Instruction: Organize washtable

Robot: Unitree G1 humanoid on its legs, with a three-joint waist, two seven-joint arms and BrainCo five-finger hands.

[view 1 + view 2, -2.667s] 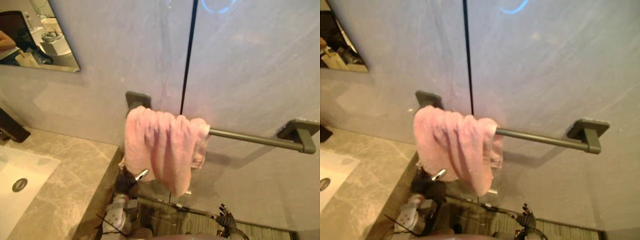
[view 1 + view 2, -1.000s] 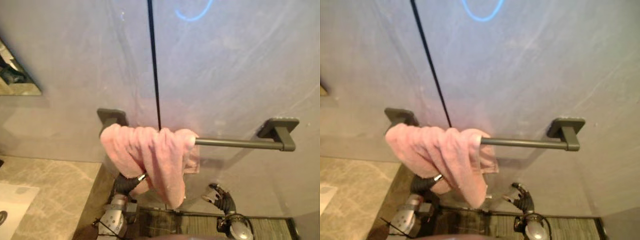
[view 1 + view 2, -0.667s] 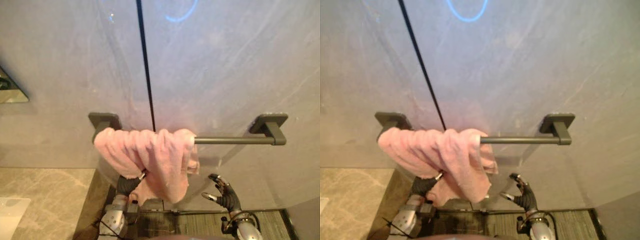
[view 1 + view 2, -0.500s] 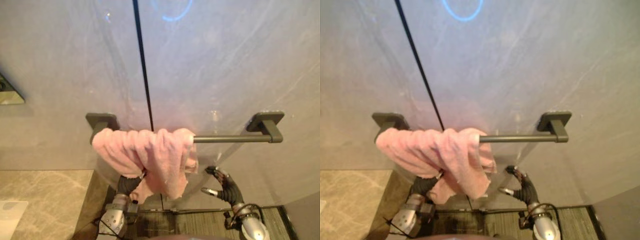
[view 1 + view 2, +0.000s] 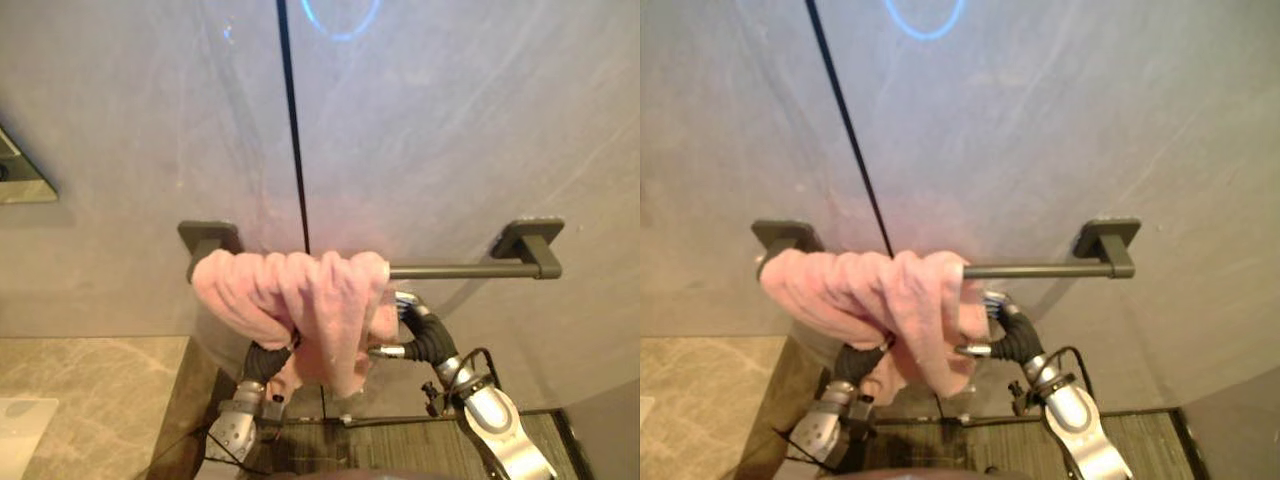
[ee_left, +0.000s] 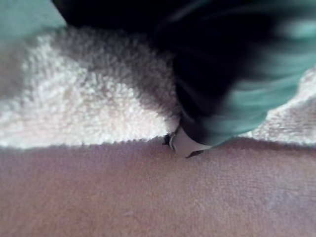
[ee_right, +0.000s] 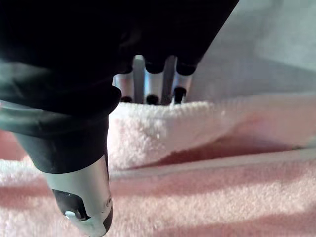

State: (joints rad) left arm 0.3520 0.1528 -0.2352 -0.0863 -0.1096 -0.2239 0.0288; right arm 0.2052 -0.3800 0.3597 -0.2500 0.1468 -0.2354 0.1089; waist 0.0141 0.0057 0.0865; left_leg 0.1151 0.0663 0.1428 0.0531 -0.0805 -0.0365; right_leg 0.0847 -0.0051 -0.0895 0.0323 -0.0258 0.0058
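Carrier = dark grey metal towel bar (image 5: 465, 269), horiz., fixed to plain grey wall (image 5: 450, 120) by 2 square brackets, L bracket (image 5: 207, 236) & R bracket (image 5: 530, 238). On it: pink terry towel (image 5: 300, 295), bunched over L end of bar, touching L bracket, folds hanging below the bar. R stretch of bar bare up to R bracket. Lower L of head views: beige marble worktop (image 5: 110, 400), veined, w/ corner of white basin (image 5: 20, 440) set in near its L side.

bg: grey wall (image 5: 450, 130) | blk vert seam (image 5: 292, 130) | mirror corner (image 5: 18, 182) far left | ribbed floor (image 5: 350, 450)
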